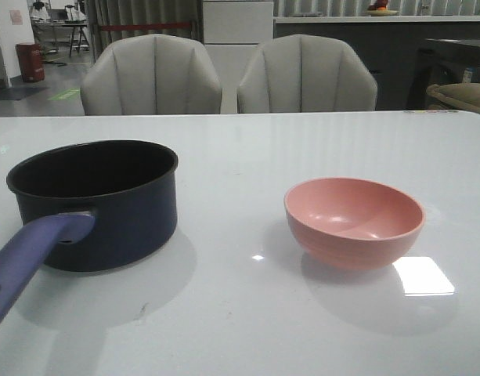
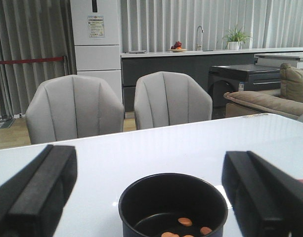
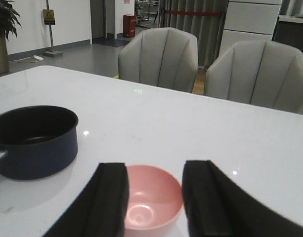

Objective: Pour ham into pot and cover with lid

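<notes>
Ham's in, folks: look down into the pot from the left wrist view and there are the slices of ham, thin orange-pink ovals lying flat on the black bottom. So the pouring half reads as done to me. The pink bowl sits to the right of the pot, upright on the table, and it's empty, smooth and glossy inside, a rounded shallow dome shape with a soft matte blush.

What's left? The cover. And here's the catch: the lid shows in none of the views, so I can't tell you where it is. The pot stands open-topped, and that step is still to come.

The pot itself: dark navy wall, straight-sided, round, with a long purple-blue handle running toward the robot's side. Looks like coated metal with a plastic grip, by my guess.

The left gripper hovers just on the near side of the pot, jaws spread wide, clutching nothing. The right gripper hangs back on the near side of the pink bowl, well right of the pot, jaws likewise parted and bare. Black blocky fingers on both. The tabletop is white and glossy, throwing back ceiling light beside the bowl.
</notes>
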Robot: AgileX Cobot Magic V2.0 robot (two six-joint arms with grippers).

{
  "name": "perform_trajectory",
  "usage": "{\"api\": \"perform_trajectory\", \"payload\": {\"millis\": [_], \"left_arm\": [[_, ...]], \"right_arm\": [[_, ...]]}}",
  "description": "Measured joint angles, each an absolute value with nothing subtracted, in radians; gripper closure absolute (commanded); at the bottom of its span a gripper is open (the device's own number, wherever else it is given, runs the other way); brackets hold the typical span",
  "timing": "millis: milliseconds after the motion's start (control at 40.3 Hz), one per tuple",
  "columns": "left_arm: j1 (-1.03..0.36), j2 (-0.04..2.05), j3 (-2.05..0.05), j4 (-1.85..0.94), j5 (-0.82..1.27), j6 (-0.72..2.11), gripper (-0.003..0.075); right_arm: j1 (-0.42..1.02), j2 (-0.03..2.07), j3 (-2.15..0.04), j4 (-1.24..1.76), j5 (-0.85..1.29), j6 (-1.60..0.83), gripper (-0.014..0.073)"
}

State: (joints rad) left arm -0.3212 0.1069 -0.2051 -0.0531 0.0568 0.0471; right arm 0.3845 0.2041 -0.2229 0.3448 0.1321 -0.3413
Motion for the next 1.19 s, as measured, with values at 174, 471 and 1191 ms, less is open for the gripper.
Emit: {"api": "perform_trajectory", "payload": {"millis": [174, 471, 1191], "left_arm": [[-0.321, 0.107, -0.205, -0.053, 0.057, 0.047, 0.0095], [-0.321, 0.107, -0.205, -0.056, 0.057, 0.047, 0.0095], [-0.182, 0.364, -0.483, -0.095, 0.484, 0.006, 0.0092]], "right_arm": [[0.385, 0.196, -0.186, 0.345, 0.121, -0.341, 0.0332], [0.385, 0.194, -0.186, 0.345, 0.132, -0.341, 0.0450], [0.385, 0.194, -0.186, 0.345, 0.132, -0.341, 0.0450]]}}
